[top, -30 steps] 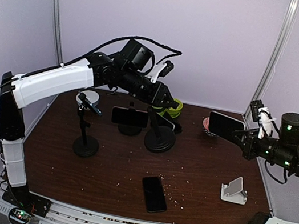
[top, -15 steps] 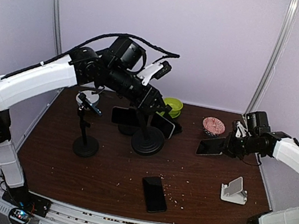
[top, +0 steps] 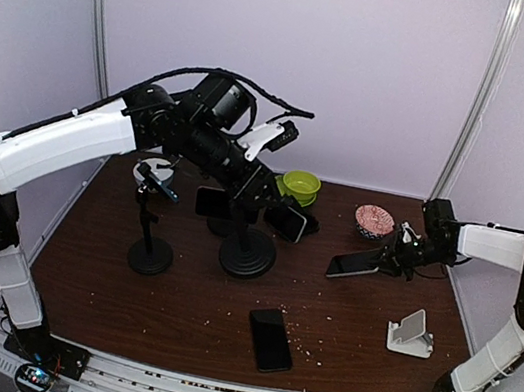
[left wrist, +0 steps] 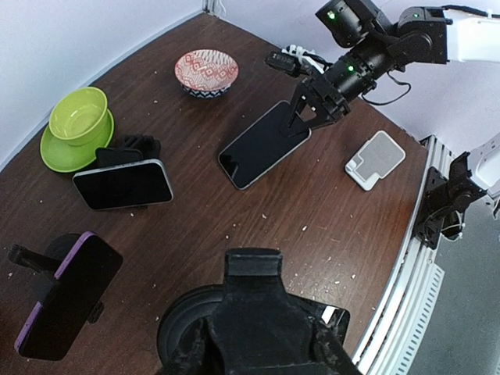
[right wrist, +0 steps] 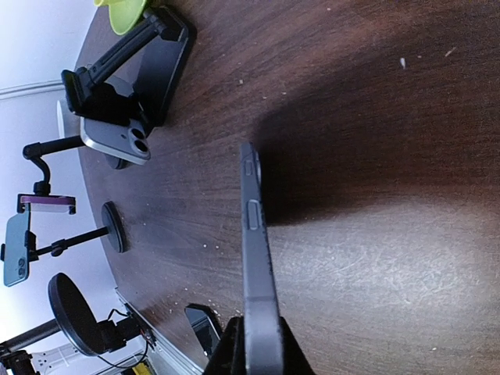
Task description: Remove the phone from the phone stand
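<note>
Phone (top: 353, 264) lower, right end effector (top: 388, 262) tight

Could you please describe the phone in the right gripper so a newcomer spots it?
At the right of the table, find the red patterned bowl. Just in front of it, the right gripper pinches a dark, tilted phone, the only one in a gripper.

Both arms match up close: left arm (top: 79, 138) and right arm (top: 498, 241) have smooth white shells over chunky black joints, a black cable (top: 212, 74) arcs loose above the left one, tiny green lights (left wrist: 349, 69) glow on the right, right claw (left wrist: 306, 112) all black
</note>
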Controlling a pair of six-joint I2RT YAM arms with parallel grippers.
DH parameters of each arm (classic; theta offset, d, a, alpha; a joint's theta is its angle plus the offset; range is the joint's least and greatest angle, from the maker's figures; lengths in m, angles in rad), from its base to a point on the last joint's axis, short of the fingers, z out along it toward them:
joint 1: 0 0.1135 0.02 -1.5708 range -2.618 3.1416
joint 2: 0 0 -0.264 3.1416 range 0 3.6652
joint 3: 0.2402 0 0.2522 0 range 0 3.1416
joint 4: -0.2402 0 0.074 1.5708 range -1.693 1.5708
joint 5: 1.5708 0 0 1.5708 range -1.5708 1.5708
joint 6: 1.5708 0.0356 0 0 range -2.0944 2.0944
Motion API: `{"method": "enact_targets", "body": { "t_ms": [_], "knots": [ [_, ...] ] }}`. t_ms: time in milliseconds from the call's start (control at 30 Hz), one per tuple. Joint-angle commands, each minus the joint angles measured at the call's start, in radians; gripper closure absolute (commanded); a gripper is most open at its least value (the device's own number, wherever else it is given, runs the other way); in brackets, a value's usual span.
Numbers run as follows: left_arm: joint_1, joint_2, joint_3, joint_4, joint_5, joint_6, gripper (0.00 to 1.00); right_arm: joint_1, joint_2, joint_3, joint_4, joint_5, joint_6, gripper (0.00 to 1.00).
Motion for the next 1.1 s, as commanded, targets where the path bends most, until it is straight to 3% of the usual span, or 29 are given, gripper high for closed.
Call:
{"method": "enact_targets", "body": {
  "t_ms": [0, 567, 1067],
  "knots": [
    [-0.008, -0.02, -0.004, 0.032, -0.015, 0.022, 1.0, -0.038, 0.056, -0.008, -0.012, -0.044, -0.054, 0.85],
    [-0.027, -0.023, -0.056, 0.033, -0.046, 0.024, 1.0, -0.099, 0.107, -0.034, -0.051, -0.016, -0.112, 0.56],
    [-0.069, -0.017, -0.064, 0.019, -0.056, 0.023, 1.0, -0.113, 0.025, -0.034, -0.151, 0.097, -0.154, 0.48]
  ]
}}
